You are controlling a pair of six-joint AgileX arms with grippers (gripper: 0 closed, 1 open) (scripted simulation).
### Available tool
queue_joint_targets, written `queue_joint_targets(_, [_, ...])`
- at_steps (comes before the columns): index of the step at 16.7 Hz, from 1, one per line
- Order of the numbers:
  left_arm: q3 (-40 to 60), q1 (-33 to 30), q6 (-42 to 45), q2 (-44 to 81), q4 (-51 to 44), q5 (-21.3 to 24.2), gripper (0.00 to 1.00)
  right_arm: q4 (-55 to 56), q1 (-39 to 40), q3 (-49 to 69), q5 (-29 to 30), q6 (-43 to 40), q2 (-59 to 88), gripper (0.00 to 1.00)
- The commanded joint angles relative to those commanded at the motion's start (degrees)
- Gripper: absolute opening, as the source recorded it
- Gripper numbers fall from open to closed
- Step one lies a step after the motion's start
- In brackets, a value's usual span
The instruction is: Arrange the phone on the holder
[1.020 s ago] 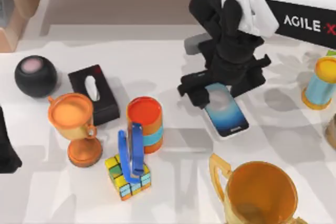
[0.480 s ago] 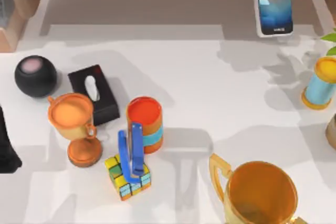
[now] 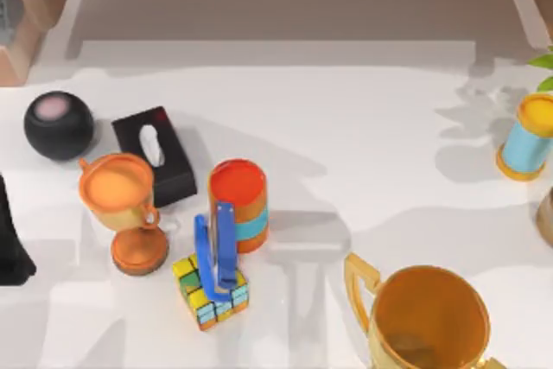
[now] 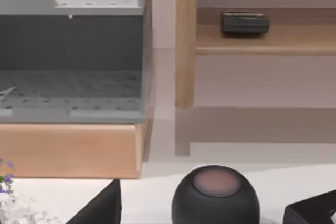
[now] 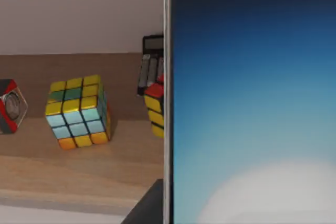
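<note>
Left arm [image 3: 10, 239] at table's left edge

Phone [image 5: 252, 103] cut off by frame edges, hiding perhaps second cube [image 5: 154, 107] behind.

The phone [image 5: 252, 103], a slim slab with a dark frame and a blue screen fading to soft white, stands upright close before the right wrist camera, while the blue holder [image 3: 215, 245] stands on a colourful cube.

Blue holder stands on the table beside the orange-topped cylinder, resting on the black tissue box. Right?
Not quite. In the top view the blue holder stands beside the orange-topped cylinder but rests on the colourful cube, not the black box.
</note>
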Motion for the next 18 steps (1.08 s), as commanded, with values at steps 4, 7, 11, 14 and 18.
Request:
queue_joint_targets(4, [0.0, 0.0, 0.0, 0.0, 0.0, 0.0, 1.0, 7.96, -12.55, -11.37, -2.55, -3.69, -8.64, 0.0])
queue_joint_targets(7, [0.0, 0.0, 0.0, 0.0, 0.0, 0.0, 1.0, 12.16, -21.48, -20.14, -3.42, -6.61, -12.73, 0.0])
queue_joint_targets(11, [0.0, 0.0, 0.0, 0.0, 0.0, 0.0, 1.0, 15.47, -31.61, -30.43, -3.78, -10.07, -15.32, 0.0])
queue_joint_targets(14, [0.0, 0.0, 0.0, 0.0, 0.0, 0.0, 1.0, 16.59, -36.76, -36.35, -3.69, -11.89, -15.74, 0.0])
queue_joint_targets(18, [0.0, 0.0, 0.0, 0.0, 0.0, 0.0, 1.0, 16.95, -39.69, -40.35, -3.34, -13.02, -15.76, 0.0])
